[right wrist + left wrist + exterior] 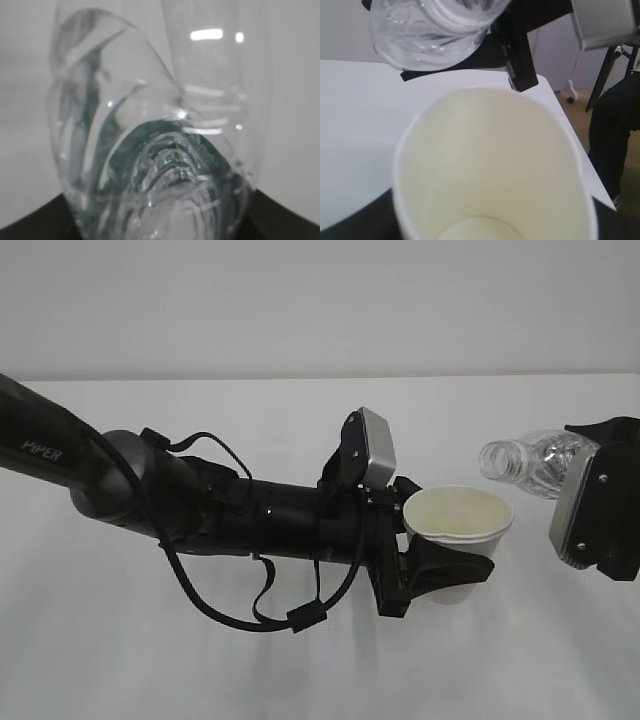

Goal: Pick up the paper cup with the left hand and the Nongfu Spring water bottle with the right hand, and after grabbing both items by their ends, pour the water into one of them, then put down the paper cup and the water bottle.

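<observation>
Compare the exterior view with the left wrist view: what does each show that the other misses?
Only the exterior view shows the black left gripper clamped around the small white paper cup, and the black PIPER arm. Only the left wrist view looks down to the bottom of the cup's cream inside, where no water shows. Both share the cup and the clear plastic water bottle, tipped, its open neck near the cup's rim.

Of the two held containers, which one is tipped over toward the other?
The bottle, held by the right gripper: it lies nearly level, open neck pointing at the cup. The cup sits upright in the left gripper, mouth up.
</observation>
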`<state>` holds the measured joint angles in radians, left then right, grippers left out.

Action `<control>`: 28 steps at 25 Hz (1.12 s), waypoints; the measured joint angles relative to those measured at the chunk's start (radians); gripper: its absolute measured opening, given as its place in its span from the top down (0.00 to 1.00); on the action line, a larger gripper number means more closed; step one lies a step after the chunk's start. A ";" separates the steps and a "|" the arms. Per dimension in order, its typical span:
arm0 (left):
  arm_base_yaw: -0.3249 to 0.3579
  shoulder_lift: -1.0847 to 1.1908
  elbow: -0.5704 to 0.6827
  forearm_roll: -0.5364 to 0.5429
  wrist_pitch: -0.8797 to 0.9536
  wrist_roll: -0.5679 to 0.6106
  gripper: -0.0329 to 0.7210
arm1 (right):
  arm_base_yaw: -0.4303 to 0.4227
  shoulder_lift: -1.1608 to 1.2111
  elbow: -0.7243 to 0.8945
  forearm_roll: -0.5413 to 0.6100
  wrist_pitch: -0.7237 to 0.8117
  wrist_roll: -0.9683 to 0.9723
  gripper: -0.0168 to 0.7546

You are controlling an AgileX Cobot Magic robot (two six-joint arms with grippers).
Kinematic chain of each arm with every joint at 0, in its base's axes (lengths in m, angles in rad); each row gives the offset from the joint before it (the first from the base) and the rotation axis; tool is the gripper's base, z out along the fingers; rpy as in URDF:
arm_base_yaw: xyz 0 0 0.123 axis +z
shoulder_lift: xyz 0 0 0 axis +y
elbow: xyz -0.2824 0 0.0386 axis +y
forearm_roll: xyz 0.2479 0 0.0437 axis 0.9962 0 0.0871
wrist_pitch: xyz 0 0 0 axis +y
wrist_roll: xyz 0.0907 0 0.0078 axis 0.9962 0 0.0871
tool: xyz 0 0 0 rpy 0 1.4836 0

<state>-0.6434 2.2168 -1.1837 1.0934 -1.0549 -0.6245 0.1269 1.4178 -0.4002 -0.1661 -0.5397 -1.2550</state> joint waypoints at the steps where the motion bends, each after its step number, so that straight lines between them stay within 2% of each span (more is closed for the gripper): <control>1: 0.000 0.000 0.000 0.000 -0.002 -0.002 0.38 | 0.000 0.000 0.000 0.000 -0.001 -0.013 0.44; 28: 0.000 0.000 0.000 0.055 -0.041 -0.022 0.38 | 0.000 0.000 0.000 0.007 -0.060 -0.198 0.44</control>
<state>-0.6434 2.2168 -1.1840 1.1486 -1.0961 -0.6464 0.1269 1.4178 -0.4002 -0.1592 -0.5995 -1.4529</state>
